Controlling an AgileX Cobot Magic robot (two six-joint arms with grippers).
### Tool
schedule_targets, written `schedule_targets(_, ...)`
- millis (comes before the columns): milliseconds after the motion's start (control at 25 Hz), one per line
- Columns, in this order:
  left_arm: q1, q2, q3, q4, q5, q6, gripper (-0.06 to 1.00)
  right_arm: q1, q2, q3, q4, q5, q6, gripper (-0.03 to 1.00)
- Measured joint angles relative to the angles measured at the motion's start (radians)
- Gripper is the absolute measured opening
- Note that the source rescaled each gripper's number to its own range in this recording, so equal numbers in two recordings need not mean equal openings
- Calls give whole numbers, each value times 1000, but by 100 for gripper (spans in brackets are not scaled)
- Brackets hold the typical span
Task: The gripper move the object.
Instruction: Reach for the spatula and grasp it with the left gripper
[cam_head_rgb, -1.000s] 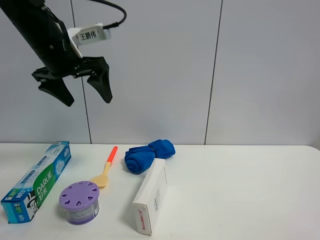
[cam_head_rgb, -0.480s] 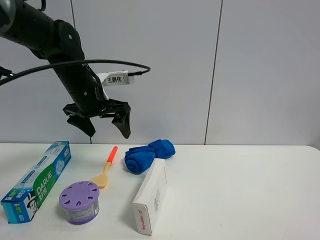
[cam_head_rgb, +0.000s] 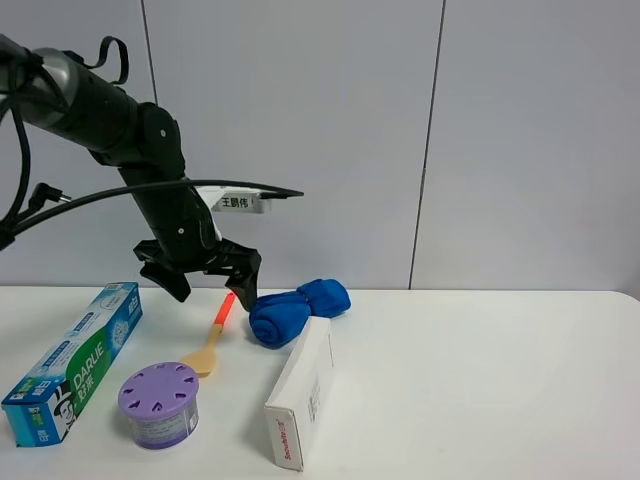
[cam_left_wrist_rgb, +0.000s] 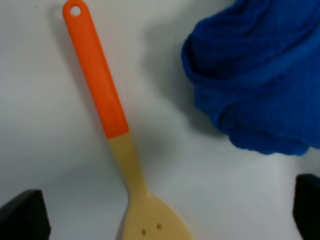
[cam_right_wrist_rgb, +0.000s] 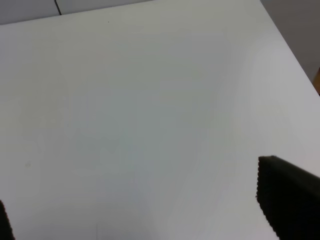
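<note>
The spatula (cam_head_rgb: 213, 337) lies on the white table (cam_head_rgb: 480, 380), its orange-red handle pointing to the wall and its tan perforated head toward the purple container. My left gripper (cam_head_rgb: 212, 293) is open and hangs just above the handle, one finger on each side, not touching it. In the left wrist view the spatula (cam_left_wrist_rgb: 102, 97) lies between the two black fingertips (cam_left_wrist_rgb: 22, 216), with the gripper (cam_left_wrist_rgb: 165, 215) wide open. My right gripper (cam_right_wrist_rgb: 145, 210) is open over bare table and does not show in the exterior view.
A rolled blue cloth (cam_head_rgb: 297, 308) lies right of the spatula's handle, close to my left gripper's right finger. A purple round container (cam_head_rgb: 158, 403), a Darlie toothpaste box (cam_head_rgb: 75, 360) and a white carton (cam_head_rgb: 300, 392) stand nearer the front. The wall is close behind.
My left arm has come down from high at the left and moved right, from well above the table to just over the spatula's handle. The jaws stayed open. The objects have not moved.
</note>
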Motion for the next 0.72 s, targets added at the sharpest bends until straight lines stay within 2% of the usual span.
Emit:
schedule_targets(520,8,99,0,11,-73,-1,100,0,0,0,0,0,0,100)
schedule_targets(720,11,101,0,66,-99,9,100,0,0,0,0,0,0,100)
